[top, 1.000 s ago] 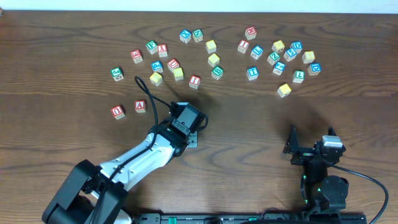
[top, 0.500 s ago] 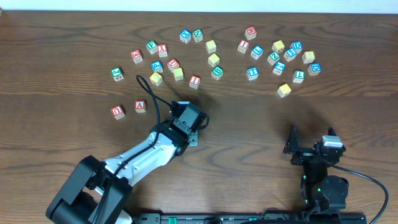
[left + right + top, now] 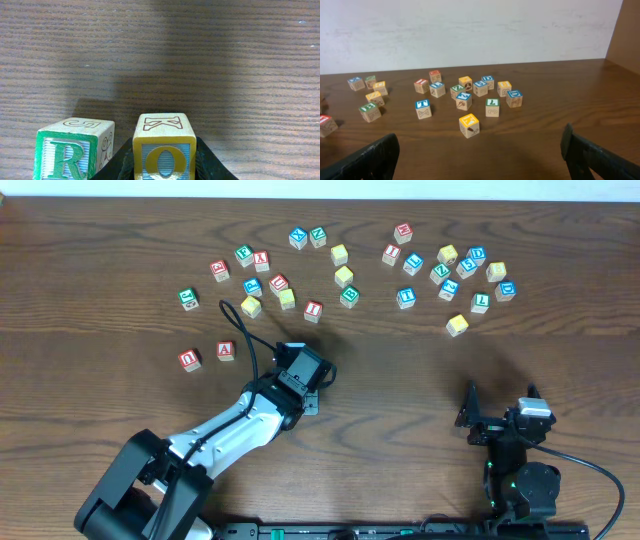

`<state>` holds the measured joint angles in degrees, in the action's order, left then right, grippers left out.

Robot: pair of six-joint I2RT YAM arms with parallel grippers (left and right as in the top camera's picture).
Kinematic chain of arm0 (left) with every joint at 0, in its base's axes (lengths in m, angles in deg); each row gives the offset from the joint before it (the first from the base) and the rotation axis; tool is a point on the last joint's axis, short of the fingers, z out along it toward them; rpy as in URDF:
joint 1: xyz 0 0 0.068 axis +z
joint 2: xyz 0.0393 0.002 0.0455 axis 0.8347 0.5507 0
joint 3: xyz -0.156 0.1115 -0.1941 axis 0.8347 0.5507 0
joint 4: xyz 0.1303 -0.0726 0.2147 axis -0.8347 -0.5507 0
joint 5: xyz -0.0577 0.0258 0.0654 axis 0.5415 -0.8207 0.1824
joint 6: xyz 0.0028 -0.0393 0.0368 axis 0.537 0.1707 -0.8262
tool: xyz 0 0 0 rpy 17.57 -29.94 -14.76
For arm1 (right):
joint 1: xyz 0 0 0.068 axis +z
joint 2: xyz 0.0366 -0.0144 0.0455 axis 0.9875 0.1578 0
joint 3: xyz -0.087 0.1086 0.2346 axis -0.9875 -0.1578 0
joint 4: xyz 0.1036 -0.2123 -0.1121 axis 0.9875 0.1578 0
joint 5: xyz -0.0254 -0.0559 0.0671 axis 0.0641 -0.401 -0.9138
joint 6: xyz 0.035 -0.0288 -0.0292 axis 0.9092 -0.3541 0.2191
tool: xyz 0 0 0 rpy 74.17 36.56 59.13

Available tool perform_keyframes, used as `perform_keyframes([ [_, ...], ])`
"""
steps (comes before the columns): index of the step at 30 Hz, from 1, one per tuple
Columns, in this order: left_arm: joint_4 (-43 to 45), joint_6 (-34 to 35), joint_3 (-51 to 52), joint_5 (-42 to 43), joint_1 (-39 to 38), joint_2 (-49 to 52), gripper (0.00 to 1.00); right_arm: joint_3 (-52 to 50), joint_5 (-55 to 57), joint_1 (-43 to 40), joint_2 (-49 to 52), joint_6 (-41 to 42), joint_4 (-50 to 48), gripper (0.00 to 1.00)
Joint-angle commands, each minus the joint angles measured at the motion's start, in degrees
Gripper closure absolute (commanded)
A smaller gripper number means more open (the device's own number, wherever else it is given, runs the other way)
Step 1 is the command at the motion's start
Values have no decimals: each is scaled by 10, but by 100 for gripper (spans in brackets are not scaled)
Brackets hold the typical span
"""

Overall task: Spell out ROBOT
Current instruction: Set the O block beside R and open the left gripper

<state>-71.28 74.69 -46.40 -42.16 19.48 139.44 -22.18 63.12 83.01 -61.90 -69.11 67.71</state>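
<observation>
Two blocks of ROBOT are already down front: the green-edged R block stands on the table, and the yellow O block is just beside it on its right, thin gap between, not touching as far as I can tell. The left gripper is clamped on the O block, one black finger flat on each side face, O facing the camera and a K on one side. Can't see whether its bottom is on the wood. The right gripper is parked near the table edge with its jaws spread wide and nothing in them. I'd guess these handle easy: small wooden cubes, light, stiff, nothing to crush, though the painted faces look a bit slick, so pinch two opposite sides square and centred or the block may twist. No trays or boxes anywhere; the other blocks lie loose along the far side, well apart from the pair. The blue T block sits in the right-hand bunch, upright and free to grab.
</observation>
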Motion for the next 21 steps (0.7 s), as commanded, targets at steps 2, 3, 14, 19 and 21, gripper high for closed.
perform_keyframes([
  [2, -8, -8, 8, -4, 0, 20, 76, -1, -2, -5, -4, -7, 2, 1],
  [3, -8, -8, 8, -4, 0, 20, 75, -1, -2, -5, -4, -7, 2, 1],
  [14, -8, -8, 8, -4, 0, 20, 66, -1, -2, -5, -4, -7, 2, 1],
  [19, -8, -8, 8, -4, 0, 20, 65, -1, -2, -5, -4, -7, 2, 1],
  [21, -8, -8, 8, -4, 0, 20, 66, -1, -2, -5, -4, -7, 2, 1],
])
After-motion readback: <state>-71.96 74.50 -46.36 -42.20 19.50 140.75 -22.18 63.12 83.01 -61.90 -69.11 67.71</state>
